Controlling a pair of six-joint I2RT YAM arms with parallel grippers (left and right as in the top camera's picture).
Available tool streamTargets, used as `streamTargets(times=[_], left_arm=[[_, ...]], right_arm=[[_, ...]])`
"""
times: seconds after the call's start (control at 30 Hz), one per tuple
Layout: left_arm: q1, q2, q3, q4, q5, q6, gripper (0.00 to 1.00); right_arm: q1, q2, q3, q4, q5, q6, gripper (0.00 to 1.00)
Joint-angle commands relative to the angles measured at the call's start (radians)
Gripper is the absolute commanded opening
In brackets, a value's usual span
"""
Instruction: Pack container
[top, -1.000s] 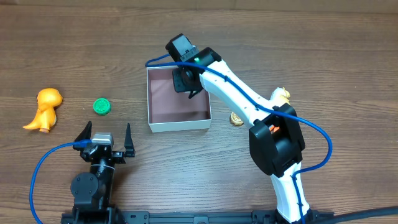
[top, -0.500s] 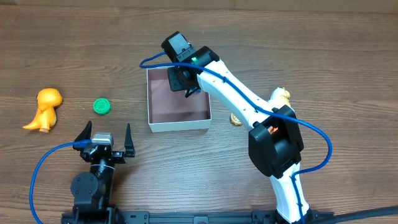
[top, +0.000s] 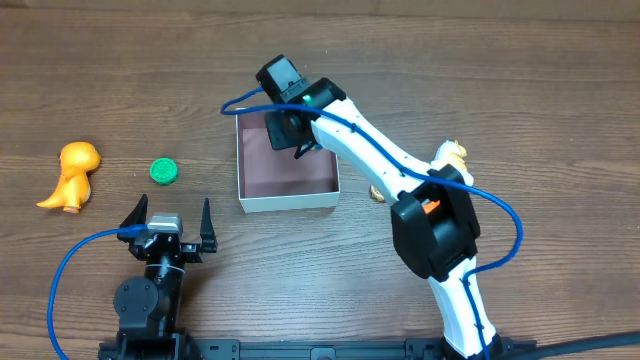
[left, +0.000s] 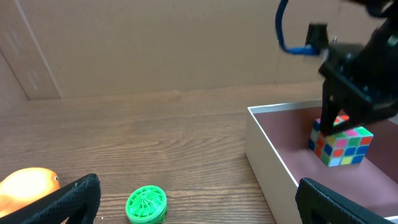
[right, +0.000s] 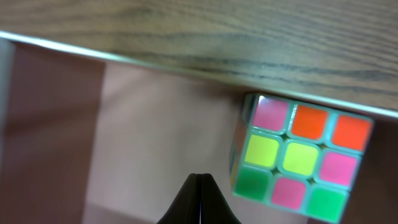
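We see the container sitting open side up near the middle of the worktop, white walls around a pinkish-brown floor. Our right pincer reaches down into its far part with the fingers pressed together and clamped on nothing. In the right wrist view the closed tips sit just beside a multicoloured cube, which lies on the container floor against the far wall; we cannot tell whether they touch it. Our left pincer hangs over the worktop near the front edge, left of the container, its fingers spread wide apart and empty. A green disc and an orange dinosaur toy lie on the worktop to the container's left, apart from it
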Motion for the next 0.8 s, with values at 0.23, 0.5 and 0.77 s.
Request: streamTargets(times=[0.23, 0.5, 0.77], left_arm=[[0.008, -0.002, -0.003, 0.0, 0.017, 0.015, 1.0], [0.008, -0.002, -0.003, 0.0, 0.017, 0.015, 1.0], [0.008, -0.002, -0.003, 0.0, 0.017, 0.015, 1.0]], right_arm=[[0.001, 0.03, 0.029, -0.009, 0.049, -0.05, 0.04], [0.001, 0.031, 0.024, 0.001, 0.087, -0.05, 0.04], [0.001, 0.031, 0.024, -0.006, 0.139, -0.049, 0.04]])
